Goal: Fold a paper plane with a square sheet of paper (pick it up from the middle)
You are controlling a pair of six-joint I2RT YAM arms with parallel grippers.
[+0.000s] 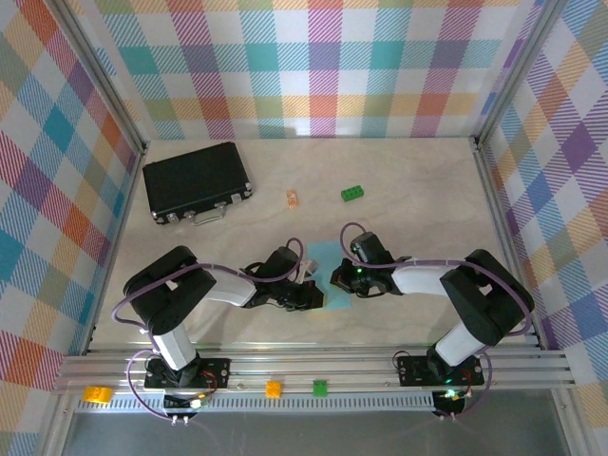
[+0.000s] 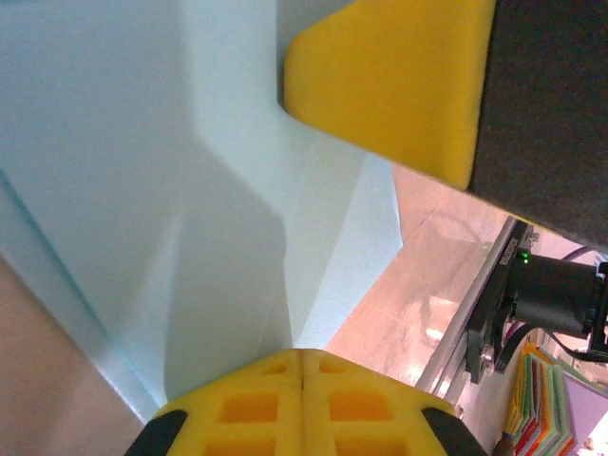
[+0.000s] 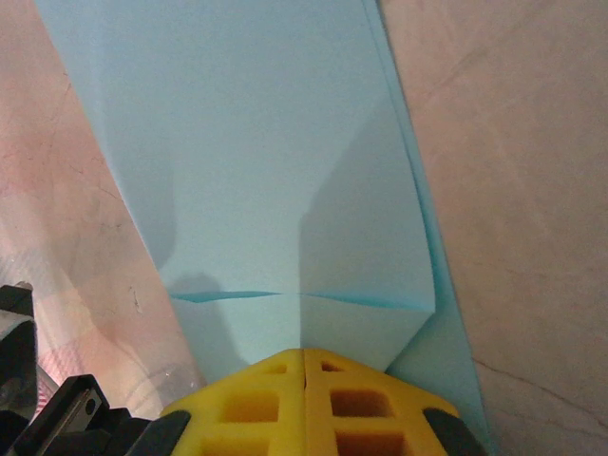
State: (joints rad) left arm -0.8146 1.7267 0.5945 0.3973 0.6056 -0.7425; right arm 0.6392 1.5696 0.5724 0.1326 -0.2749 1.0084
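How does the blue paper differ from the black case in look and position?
The paper is thin and creased; the black case is thick, with metal latches. On the table, the paper lies in the middle, the case in the far left corner. Both rest on it.

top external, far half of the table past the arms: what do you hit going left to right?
black case → small orange piece → green brick
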